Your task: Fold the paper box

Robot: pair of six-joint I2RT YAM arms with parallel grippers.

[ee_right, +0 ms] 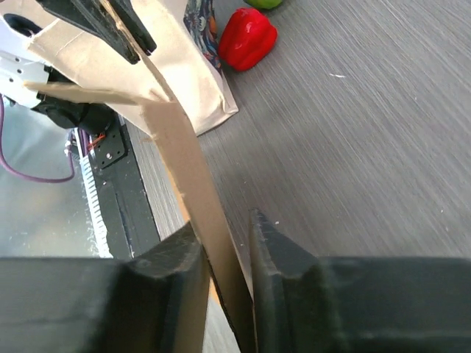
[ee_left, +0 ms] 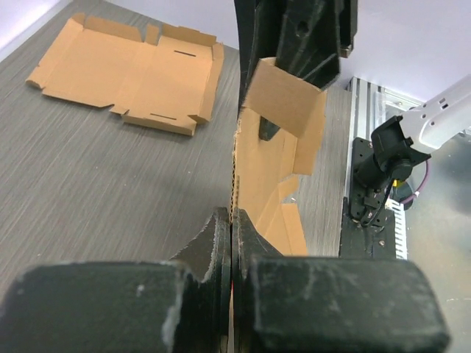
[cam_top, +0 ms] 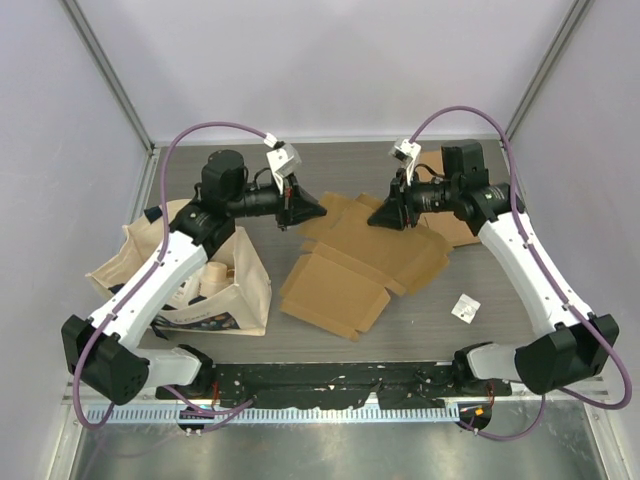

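The paper box (cam_top: 350, 265) is a flat brown cardboard blank in the middle of the table, its far edge lifted. My left gripper (cam_top: 305, 208) is shut on that edge at the far left; in the left wrist view the gripper (ee_left: 232, 220) pinches the box (ee_left: 265, 169) edge-on. My right gripper (cam_top: 385, 215) is closing on the far right part. In the right wrist view the gripper (ee_right: 222, 243) has a cardboard flap (ee_right: 188, 169) filling the narrow gap between its jaws.
A second flat cardboard blank (cam_top: 455, 225) lies at the far right, also in the left wrist view (ee_left: 136, 73). A cloth tote bag (cam_top: 205, 275) with items stands at the left. A red pepper (ee_right: 246, 38) lies beside it. A small white piece (cam_top: 465, 308) lies at the right front.
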